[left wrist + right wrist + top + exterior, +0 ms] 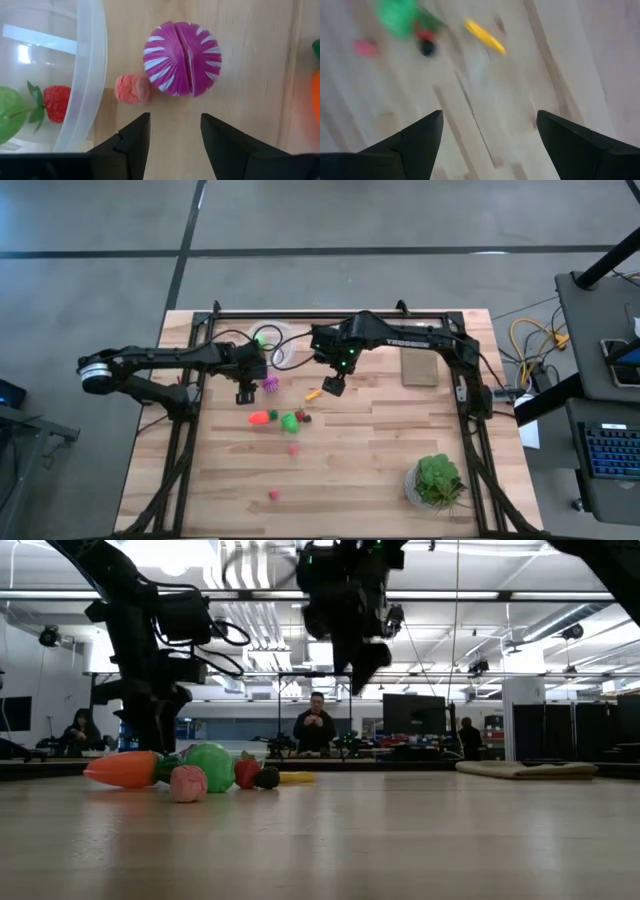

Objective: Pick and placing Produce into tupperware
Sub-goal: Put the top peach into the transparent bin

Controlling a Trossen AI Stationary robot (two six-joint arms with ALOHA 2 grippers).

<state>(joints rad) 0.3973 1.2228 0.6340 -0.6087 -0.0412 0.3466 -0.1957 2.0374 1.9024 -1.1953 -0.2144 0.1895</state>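
Near the back of the pale wooden plank table (pixel 380 470), the clear round plastic tupperware (pixel 284 350) already holds at least two pieces: a small red strawberry-like toy with green leaves (pixel 56 102) and a smooth green piece (pixel 9 115) beside it, both seen through its translucent wall. That is a start, not much more. Most of the produce is still out on the boards: a purple ball with white stripes and a seam down its middle (pixel 182 58), a wrinkled salmon-pink lump (pixel 132 89) just beside it and close against the container's rim, an orange carrot (pixel 122 769), a glossy green ball (pixel 210 765), a small yellow banana-shaped piece (pixel 485 36), and two red bits (pixel 273 494) lying well apart toward the front.

The left gripper (pixel 172 140) hangs over the purple ball with its dark fingers spread and nothing between them (the ball sits just ahead of the gap). The right gripper (pixel 487 137) hovers above bare wood near the yellow piece, fingers wide apart and empty.

The toys look like hard moulded plastic, mostly rounded, so they may roll if nudged.
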